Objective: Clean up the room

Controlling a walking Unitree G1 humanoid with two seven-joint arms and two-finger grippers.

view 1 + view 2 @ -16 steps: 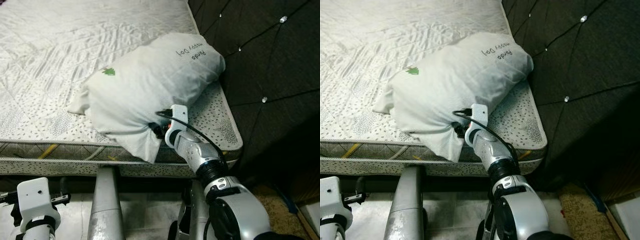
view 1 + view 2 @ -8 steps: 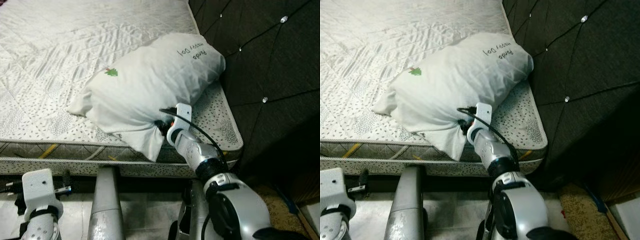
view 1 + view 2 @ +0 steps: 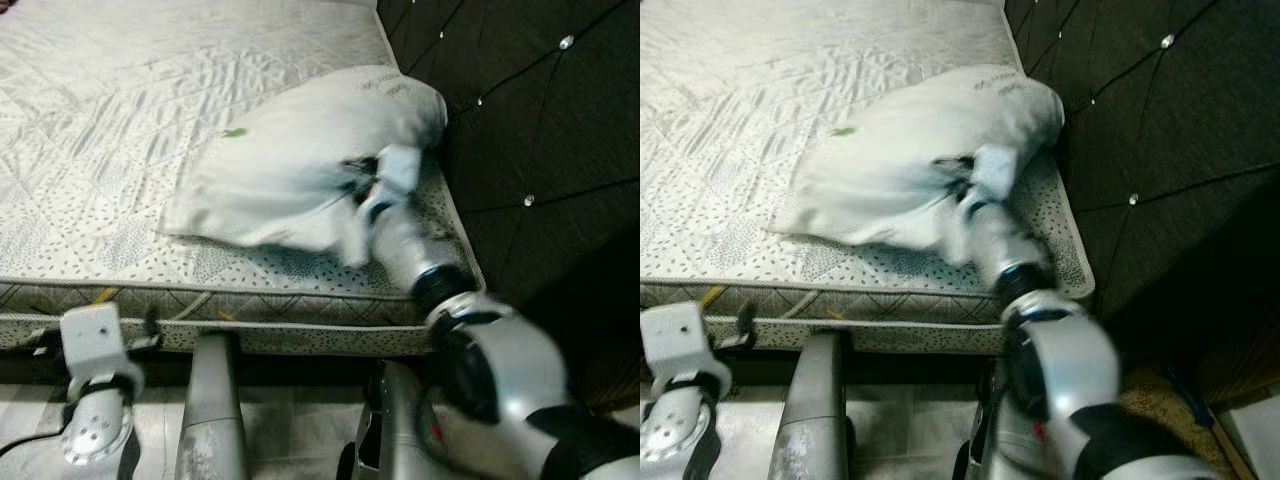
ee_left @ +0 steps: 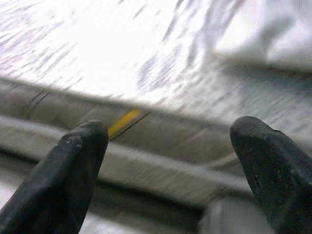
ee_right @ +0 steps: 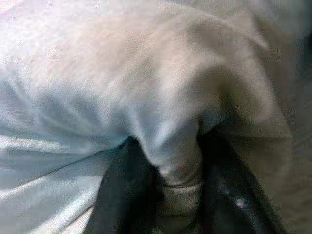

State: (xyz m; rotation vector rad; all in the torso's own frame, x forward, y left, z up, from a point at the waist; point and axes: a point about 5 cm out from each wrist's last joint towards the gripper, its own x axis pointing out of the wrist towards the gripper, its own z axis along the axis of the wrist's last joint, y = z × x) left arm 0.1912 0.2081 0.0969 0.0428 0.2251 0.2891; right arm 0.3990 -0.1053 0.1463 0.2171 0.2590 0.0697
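A white pillow (image 3: 300, 160) lies at the upper centre of the frame, on the bed (image 3: 120, 100) beside the dark headboard (image 3: 540, 130). The right pincer (image 5: 168, 195) is clamped on a fold of the pillow's fabric. The left pincer (image 4: 168, 161), at lower left by the bed's edge, is apart and empty. The grip holds only a thin fold, so the fabric could slip free mid-swing and drop the pillow crooked or off the bed.
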